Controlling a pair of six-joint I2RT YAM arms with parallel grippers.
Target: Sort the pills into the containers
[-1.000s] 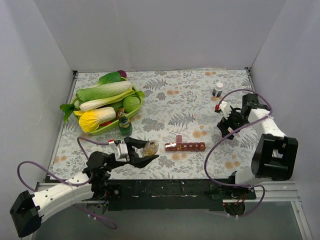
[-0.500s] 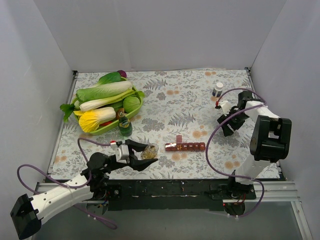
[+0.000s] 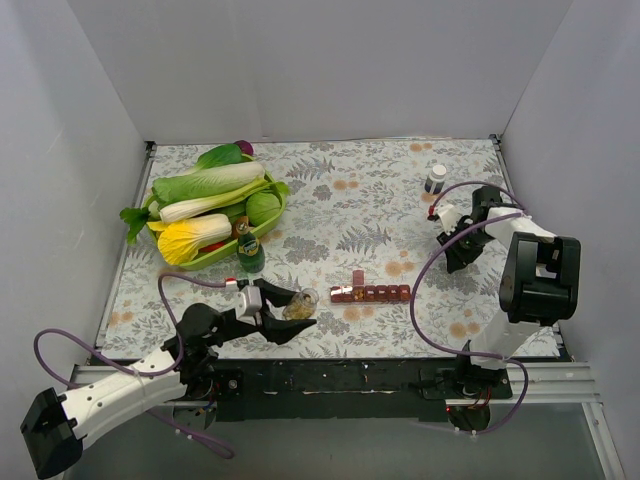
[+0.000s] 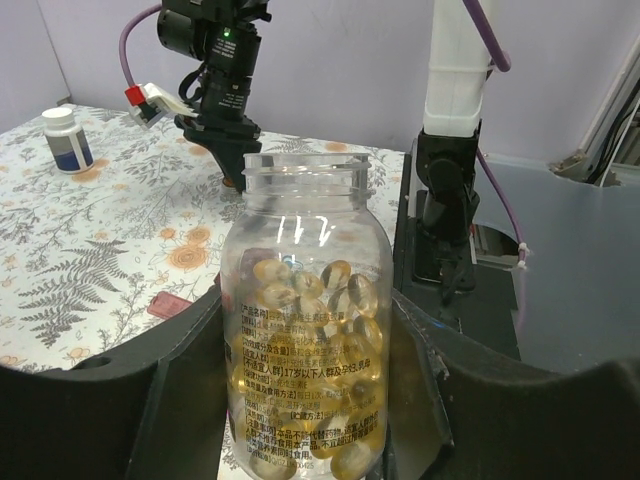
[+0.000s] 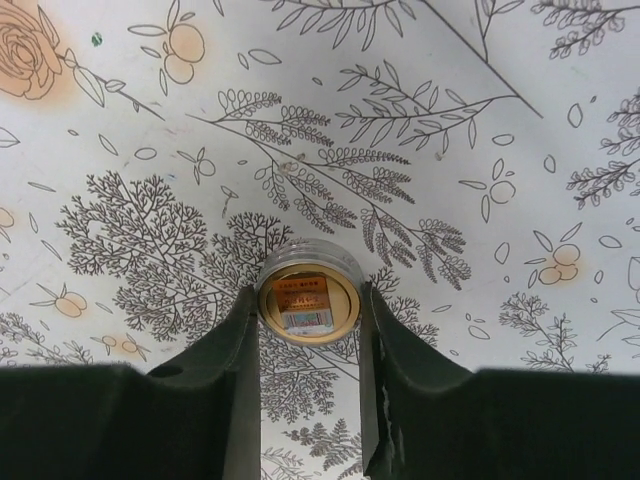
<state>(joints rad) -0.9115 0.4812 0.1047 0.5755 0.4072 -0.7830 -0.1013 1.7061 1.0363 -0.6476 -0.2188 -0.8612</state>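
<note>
L fingers point(image 4: 110, 420) clamped on open pill jar point(image 4: 305, 360); R fingers point(image 5: 225, 400) clamped on lid point(image 5: 309, 297).

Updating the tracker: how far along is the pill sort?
Done: jar uncapped, one flap up on the containers. In hand: left pincer holds the open jar of capsules; right pincer grips a round cap, likely its lid. Left: any further sorting; some capsules visible in the containers.
</note>
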